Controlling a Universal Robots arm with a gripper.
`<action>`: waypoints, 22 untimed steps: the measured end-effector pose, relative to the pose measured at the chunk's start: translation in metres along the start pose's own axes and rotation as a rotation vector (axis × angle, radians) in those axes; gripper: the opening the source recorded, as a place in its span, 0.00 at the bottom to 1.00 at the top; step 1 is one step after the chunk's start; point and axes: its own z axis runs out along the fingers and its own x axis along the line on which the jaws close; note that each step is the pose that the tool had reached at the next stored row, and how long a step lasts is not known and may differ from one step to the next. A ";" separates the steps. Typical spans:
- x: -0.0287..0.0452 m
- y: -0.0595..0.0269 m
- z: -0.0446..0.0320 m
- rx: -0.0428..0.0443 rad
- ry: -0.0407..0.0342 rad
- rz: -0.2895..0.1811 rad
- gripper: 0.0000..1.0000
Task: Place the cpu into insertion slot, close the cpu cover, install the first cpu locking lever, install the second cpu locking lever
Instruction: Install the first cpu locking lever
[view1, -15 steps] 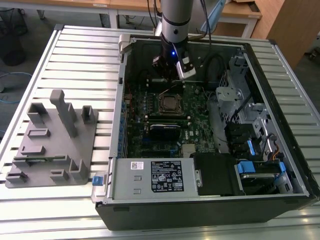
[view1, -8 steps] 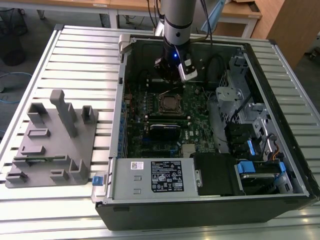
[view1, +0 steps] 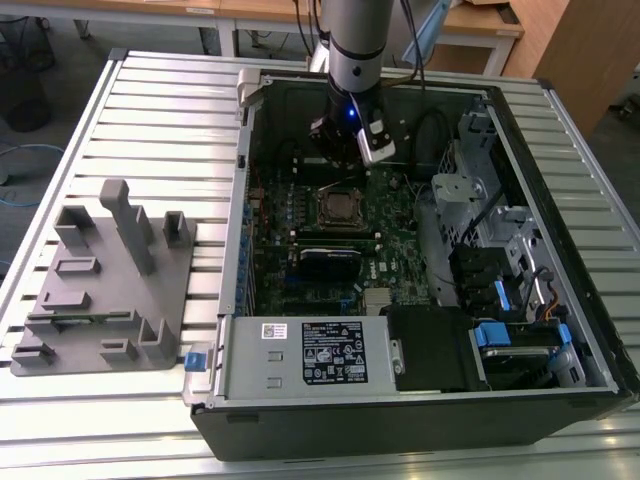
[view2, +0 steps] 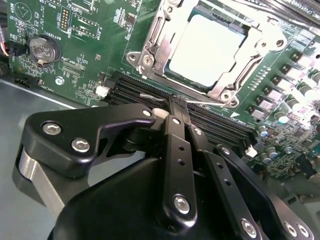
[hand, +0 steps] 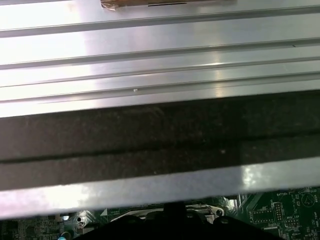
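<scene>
Slatted metal table (view1: 150, 110) carries your open computer case (view1: 560, 250) | cpu (view2: 207, 47) seated in insertion slot (view2: 176, 85) mid-board, cpu cover (view2: 161, 35) framing it | gripper (view2: 175, 107) fingers pinched together, empty, likely for pressing levers.

An open computer case (view1: 400, 260) is lying on the slatted metal counter (view1: 150, 120). The arm is reaching down into its far part, its pincer (view1: 345, 150) hanging just beyond the insertion slot (view1: 340, 207) on the green circuit board (view1: 390, 240). A grey fixture block (view1: 105, 280) is sitting at the exterior view's left.
</scene>
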 end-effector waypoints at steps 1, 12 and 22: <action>0.0001 0.0005 0.0004 -0.0001 -0.0001 0.000 0.10; 0.0005 0.0034 0.0027 0.0002 -0.0002 0.000 0.10; 0.0007 0.0025 0.0079 0.0012 0.0000 0.000 0.10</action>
